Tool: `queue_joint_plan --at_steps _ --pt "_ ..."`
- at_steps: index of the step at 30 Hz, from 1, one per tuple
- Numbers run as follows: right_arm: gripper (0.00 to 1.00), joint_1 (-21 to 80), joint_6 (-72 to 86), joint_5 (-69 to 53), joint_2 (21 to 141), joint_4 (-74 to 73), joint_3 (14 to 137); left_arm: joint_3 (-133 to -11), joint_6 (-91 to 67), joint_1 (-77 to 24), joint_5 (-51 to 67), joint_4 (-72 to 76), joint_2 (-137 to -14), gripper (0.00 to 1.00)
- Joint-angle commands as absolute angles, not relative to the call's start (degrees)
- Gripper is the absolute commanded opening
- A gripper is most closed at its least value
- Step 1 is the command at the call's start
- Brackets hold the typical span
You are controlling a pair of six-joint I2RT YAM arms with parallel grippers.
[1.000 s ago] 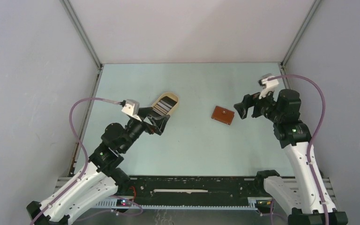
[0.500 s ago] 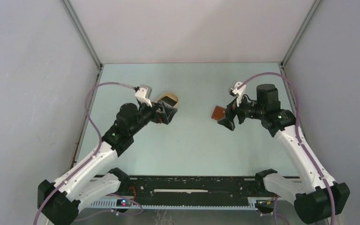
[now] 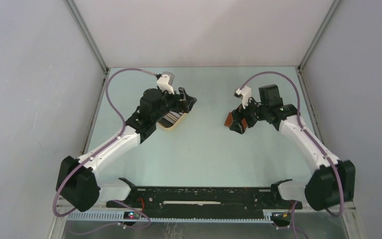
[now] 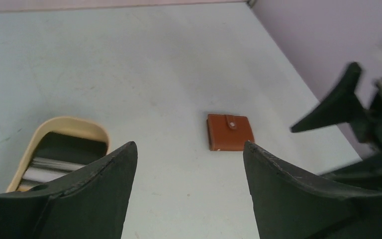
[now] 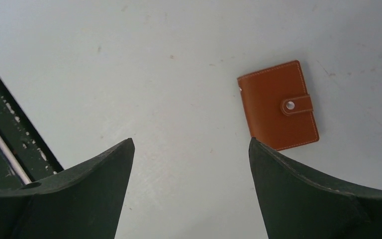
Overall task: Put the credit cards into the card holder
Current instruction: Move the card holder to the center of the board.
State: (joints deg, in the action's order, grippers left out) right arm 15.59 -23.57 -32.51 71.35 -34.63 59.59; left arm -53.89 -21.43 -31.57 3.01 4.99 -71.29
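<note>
My left pincer (image 4: 189, 149) is released, its two dark fingers spread wide with nothing held between them. From above I see it poised over the far end of the oval tan tray (image 3: 170, 126), pointing out toward the middle of the tabletop. In the left wrist view the tray sits just beyond the left finger, and the credit cards (image 4: 47, 165) lie stacked inside it, showing grey and light edges under a dark one. From overhead the stack (image 3: 172, 118) reads as striped, partly hidden by the arm.

My right pincer (image 5: 191, 142) is also released, with nothing between its fingers. The card holder (image 5: 277, 105) lies flat on the tabletop just past the tip of its right finger, closed, its snap tab fastened. From above, the right pincer (image 3: 237, 124) covers most of the holder, leaving only reddish-brown parts (image 3: 228, 119) in sight on both sides of the finger. I cannot tell whether a finger touches it.

The holder lies well apart from the tray, off to its right. The left wrist view shows it (image 4: 230, 132) ahead, between the fingers and beyond them.
</note>
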Motion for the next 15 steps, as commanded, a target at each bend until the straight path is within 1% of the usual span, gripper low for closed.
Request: queue_joint_plan --at_steps 1,3,6,9,12,15 --pt "0.92 11.3 -22.0 -30.7 78.2 -34.1 65.9 -48.3 -21.0 -31.4 12.1 24.9 -73.5 0.82" --pt "0.82 8.6 -22.5 -30.5 83.7 -35.7 69.9 -46.3 -20.2 -31.5 13.9 28.7 -75.4 0.82" --pt "0.71 10.2 -25.3 -24.5 92.9 -40.8 75.8 -43.2 -21.1 -31.5 14.8 33.8 -77.4 0.82" --pt "0.68 11.6 -25.6 -20.7 97.8 -41.3 78.2 -42.1 -22.1 -31.5 15.9 35.7 -78.8 0.81" --pt "0.61 10.3 -25.0 -21.9 102.8 -44.7 82.7 -41.7 -21.7 -31.5 15.7 35.6 -78.7 0.8" --pt "0.6 8.6 -24.4 -23.0 106.7 -47.1 85.6 -41.1 -21.6 -31.4 15.3 36.0 -78.6 0.8"
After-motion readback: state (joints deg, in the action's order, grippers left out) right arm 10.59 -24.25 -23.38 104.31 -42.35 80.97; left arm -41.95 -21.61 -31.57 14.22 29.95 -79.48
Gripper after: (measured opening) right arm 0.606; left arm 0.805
